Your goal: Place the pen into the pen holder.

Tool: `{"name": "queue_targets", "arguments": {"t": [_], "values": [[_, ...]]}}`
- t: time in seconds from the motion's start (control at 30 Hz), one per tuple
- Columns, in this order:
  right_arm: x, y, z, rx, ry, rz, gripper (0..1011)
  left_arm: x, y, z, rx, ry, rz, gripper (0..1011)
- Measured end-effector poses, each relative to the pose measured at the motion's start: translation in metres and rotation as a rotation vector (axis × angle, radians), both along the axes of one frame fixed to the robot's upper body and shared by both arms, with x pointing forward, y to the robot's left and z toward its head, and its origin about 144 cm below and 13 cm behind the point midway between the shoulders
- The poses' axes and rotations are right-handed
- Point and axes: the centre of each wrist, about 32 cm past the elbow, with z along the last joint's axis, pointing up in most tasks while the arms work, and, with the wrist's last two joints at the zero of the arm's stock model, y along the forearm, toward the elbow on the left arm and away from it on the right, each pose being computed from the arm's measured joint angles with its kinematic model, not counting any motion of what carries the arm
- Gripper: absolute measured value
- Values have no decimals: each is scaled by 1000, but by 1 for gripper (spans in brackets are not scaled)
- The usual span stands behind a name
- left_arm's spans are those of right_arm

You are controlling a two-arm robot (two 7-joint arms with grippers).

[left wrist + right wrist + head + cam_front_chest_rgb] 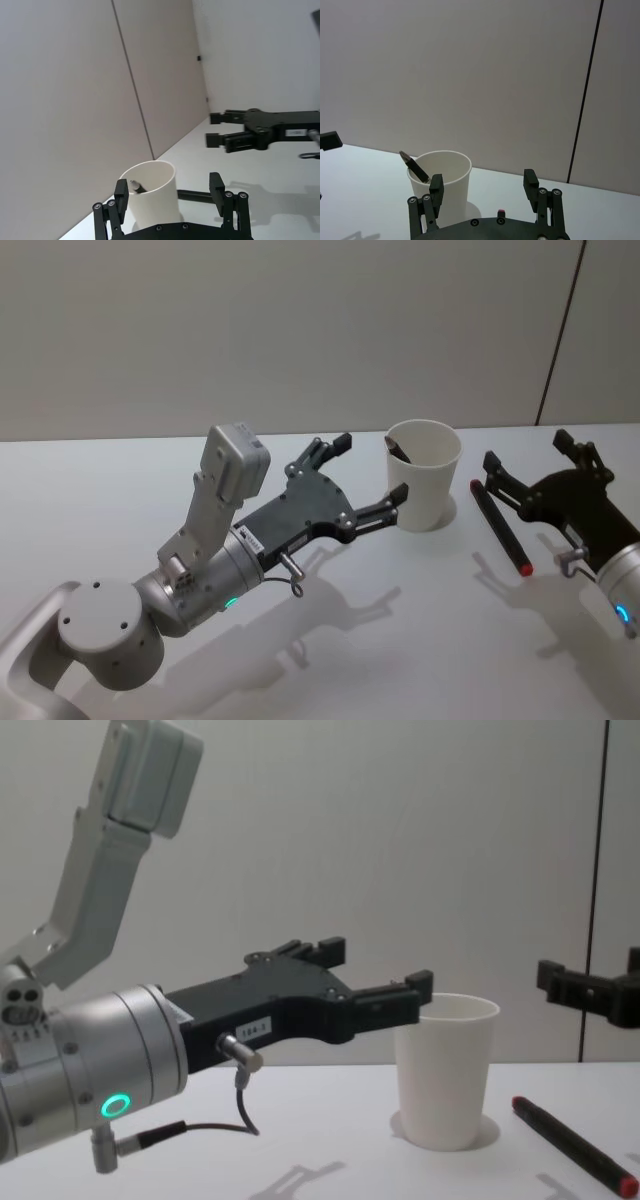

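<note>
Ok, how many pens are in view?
2. One pen stands in the pen holder, its dark end leaning out at the rim. The other pen, black with a red end, lies on the table between the holder and the right gripper. The cup could hide more.

Plain white pen holder (424, 480); dark pen (397, 449) inside; red-tipped black pen (500, 527) at its 3 o'clock; black left end effector (370, 472) and right end effector (526, 448); white desk (400, 640); grey wall (250, 330).
</note>
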Motion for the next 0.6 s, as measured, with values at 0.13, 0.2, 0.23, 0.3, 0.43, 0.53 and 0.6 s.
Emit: {"name": "queue_targets", "arguments": {"t": [0.13,0.2,0.23,0.3,0.43,0.53,0.6], "values": [[-6,-2,-1,-9,12,-12,1002,-2,-2,2,10,1,56,1001],[-7,-2,-1,-11,14,-14,1002,-2,-3,2,13,1,74,1001],[-7,-2,-2,-12,16,-15,1002,-3,-3,2,14,1,83,1001],[-7,-2,-2,-12,16,-16,1002,-4,-4,3,19,1,111,1001],[-8,-2,-2,-12,16,-16,1002,-5,-6,5,27,0,159,1001],[-8,-2,-2,-12,16,-16,1002,-7,-7,6,35,-2,207,1001],[-8,-2,-2,-12,16,-16,1002,-7,-8,7,38,-3,226,1001]]}}
